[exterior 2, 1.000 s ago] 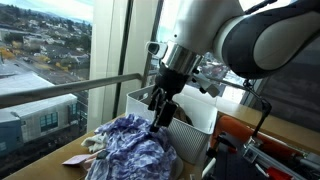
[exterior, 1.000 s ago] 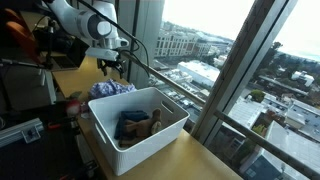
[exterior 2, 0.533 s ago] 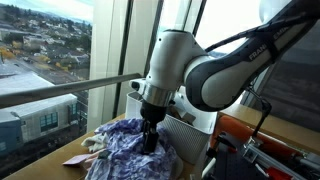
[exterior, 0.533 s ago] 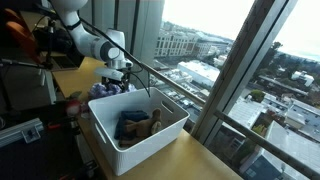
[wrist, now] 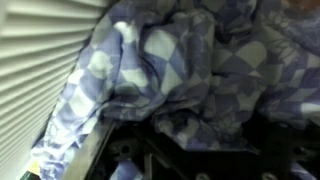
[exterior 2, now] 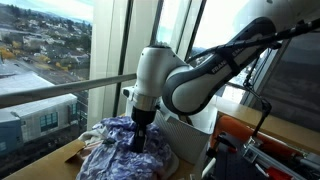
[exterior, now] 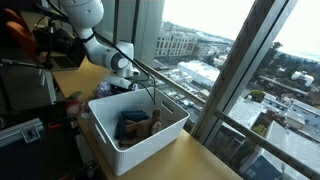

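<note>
Cloth: a crumpled cloth (exterior 2: 118,152) with blue and white checks, lying in a loose heap.
Where the cloth is: on the wooden table (exterior: 190,158), close to the window and just beside the white bin (exterior: 150,137), outside of it. In the wrist view the cloth (wrist: 175,60) fills a bit over half the picture.
Gripper: the gripper (exterior 2: 140,140) points down into the top of the heap and touches it. Its tips are sunk between the folds.
Jaws: they are spread wide; I cannot tell if they are starting to close. The folds hide them in both exterior views, and the wrist view shows them only as dark, blurred parts at its lower edge.
How far along: judging by the pictures, the reach down to the cloth is done. The cloth rests fully on the table and no part of it looks lifted. A firm hold is not shown, so I judge that taking hold and any moving are not yet done.
Arm: the white arm (exterior 2: 200,85) bends down over the heap from the side of the bin.
Bin contents: a dark blue thing (exterior: 130,124) and a brown thing (exterior: 155,119), too small to name.
Around: a metal rail (exterior 2: 60,90) across the window glass, with city buildings far below.
</note>
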Available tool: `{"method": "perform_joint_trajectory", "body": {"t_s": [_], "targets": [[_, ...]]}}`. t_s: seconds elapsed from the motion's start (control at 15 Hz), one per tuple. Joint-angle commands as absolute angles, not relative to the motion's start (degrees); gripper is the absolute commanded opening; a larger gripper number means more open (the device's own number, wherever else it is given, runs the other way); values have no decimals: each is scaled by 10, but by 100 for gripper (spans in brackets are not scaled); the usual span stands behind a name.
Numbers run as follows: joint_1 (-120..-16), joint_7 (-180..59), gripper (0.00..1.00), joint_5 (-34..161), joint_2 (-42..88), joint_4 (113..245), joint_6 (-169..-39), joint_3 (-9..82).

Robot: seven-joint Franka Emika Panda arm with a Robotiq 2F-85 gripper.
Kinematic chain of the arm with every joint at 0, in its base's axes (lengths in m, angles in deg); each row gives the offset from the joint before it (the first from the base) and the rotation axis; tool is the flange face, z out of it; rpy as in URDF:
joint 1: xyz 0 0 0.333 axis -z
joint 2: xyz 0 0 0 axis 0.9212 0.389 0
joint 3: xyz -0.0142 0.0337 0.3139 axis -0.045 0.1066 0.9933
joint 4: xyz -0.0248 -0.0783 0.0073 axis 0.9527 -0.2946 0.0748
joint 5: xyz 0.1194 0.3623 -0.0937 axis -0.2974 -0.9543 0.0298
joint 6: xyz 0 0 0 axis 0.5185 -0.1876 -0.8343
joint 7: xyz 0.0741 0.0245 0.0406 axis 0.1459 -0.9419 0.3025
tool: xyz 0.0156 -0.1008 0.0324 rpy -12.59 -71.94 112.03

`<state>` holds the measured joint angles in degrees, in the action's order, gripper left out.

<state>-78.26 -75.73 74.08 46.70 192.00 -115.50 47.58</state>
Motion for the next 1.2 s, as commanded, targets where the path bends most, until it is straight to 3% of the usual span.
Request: {"method": "perform_joint_trajectory", "body": {"t_s": [0.0,0.4,0.47,1.07,1.13], "targets": [[-744,-783,51,714,451,1895,-1120,479],[-664,-821,5,653,394,1903,-1086,478],[-655,-826,1,643,384,1903,-1078,479],[-639,-866,2,570,268,1940,-1037,500],[-643,-870,27,563,257,1947,-1037,503]]}}
